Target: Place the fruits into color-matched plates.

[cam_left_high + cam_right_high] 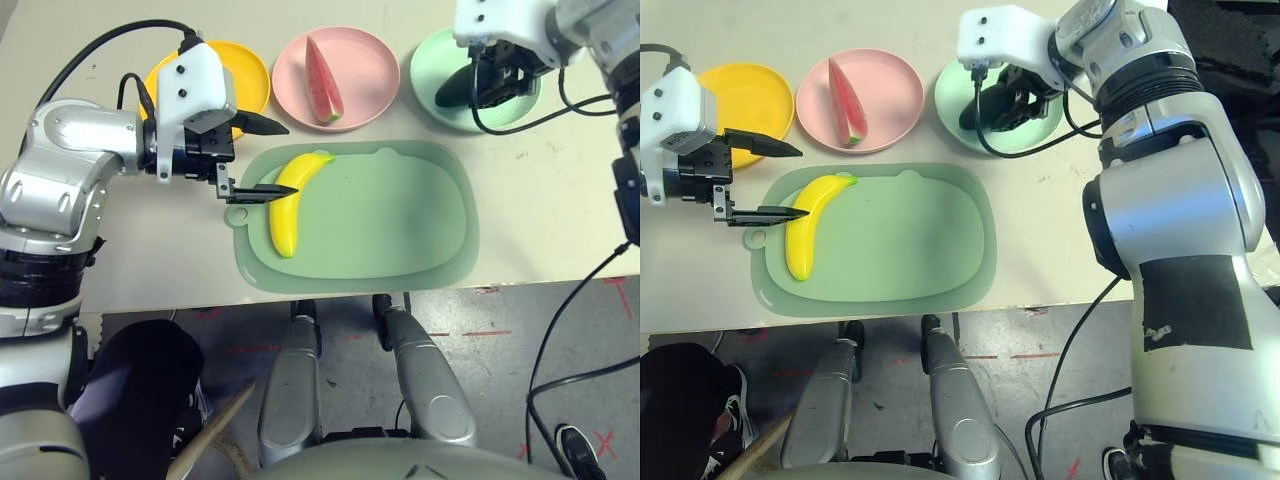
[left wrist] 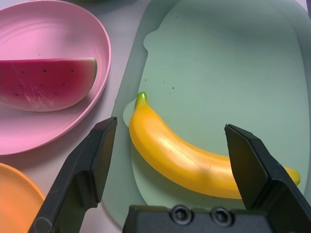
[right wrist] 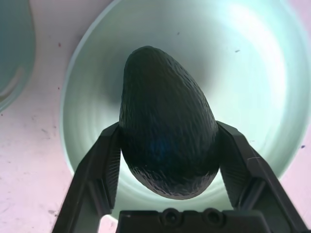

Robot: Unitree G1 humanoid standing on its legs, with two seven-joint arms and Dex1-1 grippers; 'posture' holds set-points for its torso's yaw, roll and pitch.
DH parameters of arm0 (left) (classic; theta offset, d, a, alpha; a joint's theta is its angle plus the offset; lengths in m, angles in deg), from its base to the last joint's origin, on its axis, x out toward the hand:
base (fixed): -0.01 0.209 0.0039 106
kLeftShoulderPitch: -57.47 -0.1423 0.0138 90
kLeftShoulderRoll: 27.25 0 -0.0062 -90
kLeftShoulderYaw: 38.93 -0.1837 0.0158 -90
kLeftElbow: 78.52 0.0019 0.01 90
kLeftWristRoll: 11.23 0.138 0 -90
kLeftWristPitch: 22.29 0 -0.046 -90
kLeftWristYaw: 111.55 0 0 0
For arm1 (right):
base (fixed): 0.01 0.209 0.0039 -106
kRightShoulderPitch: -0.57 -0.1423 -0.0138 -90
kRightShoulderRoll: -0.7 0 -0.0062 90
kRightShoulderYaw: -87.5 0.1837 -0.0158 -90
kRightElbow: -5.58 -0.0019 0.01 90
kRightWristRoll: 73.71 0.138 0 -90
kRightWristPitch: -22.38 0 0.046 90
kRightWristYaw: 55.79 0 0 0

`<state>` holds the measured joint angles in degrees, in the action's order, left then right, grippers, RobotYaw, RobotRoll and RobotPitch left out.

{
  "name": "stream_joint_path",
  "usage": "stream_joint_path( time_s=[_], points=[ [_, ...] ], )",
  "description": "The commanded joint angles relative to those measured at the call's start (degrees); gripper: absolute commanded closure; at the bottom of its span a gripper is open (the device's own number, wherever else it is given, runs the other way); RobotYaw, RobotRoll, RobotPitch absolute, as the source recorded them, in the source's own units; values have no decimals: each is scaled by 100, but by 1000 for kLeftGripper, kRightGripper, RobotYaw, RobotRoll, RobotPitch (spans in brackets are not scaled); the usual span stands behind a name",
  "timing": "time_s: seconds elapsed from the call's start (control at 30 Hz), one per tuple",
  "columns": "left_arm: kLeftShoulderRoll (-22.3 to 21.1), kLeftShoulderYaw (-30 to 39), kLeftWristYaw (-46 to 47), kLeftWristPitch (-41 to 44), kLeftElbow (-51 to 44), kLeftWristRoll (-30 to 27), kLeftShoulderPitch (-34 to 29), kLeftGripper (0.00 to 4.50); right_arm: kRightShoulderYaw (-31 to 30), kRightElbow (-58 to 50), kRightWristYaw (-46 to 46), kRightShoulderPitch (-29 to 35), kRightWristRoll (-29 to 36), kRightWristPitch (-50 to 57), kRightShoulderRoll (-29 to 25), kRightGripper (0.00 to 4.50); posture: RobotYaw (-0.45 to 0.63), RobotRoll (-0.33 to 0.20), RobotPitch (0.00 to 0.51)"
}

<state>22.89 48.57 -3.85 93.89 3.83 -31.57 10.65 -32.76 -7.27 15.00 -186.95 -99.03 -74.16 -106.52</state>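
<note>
The left gripper [image 1: 262,157] has its two black fingers spread wide apart, one over the front rim of the yellow plate [image 1: 252,68] and the other over the left edge of the cutting mat [image 1: 400,220], its tip over the banana [image 1: 292,201]. The banana lies untouched on the left part of the mat, its green-tipped end pointing toward the far edge of the tabletop. The right gripper [image 3: 167,145] is opening its fingers to let go of the avocado [image 3: 165,116] over the green plate [image 3: 243,63] (whether it touches the plate I cannot tell). The watermelon wedge [image 1: 322,80] rests in the pink plate [image 1: 370,55], the middle of the three plates along the far edge.
</note>
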Motion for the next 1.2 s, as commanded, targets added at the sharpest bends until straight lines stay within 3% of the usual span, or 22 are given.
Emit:
stream_joint_path(
  time_s=[0.03, 0.27, 0.4, 0.53, 0.63, 0.73, 0.87, 1.03, 1.2],
  points=[
    [-97, -22, -97, -45, -76, 49, -65, 0, 159, 21, 77, 21, -79, -15, -85, 20, -65, 0, 435],
    [-230, -36, -366, -343, 162, 158, 33, 0, 423, -142, 550, -342, 98, -98, -121, 20, -55, 0, 442],
    [-355, -52, -846, -926, 449, 216, 75, 0, 1122, -501, 1622, -513, 872, 396, -47, 20, -41, 0, 447],
    [-459, -96, -1588, -1774, 786, 232, 64, 0, 1597, -1224, 2170, -120, 1726, 1250, -126, 20, -35, 0, 452],
    [-571, -393, -1996, -2763, 1054, 76, 231, 0, 1934, -2641, 2171, 875, 2890, 2839, -348, 20, -22, 0, 458],
    [-664, -899, -2020, -4170, 1383, -79, 588, 0, 2382, -4063, 2103, 1841, 3393, 3890, -537, 20, -5, 0, 463],
    [-722, -1813, -2020, -5936, 1856, -352, 1452, 0, 3158, -6326, 1586, 3757, 4369, 5011, -676, 20, 3, 0, 466],
    [-643, -2948, -2020, -7472, 2399, -579, 2236, 0, 3808, -8037, 1007, 5362, 5182, 4668, -333, 20, -3, 0, 466],
    [-573, -3870, -2020, -8344, 2870, -618, 2756, 0, 3860, -8574, 844, 6369, 5427, 3762, -128, 20, -11, 0, 462]
  ],
)
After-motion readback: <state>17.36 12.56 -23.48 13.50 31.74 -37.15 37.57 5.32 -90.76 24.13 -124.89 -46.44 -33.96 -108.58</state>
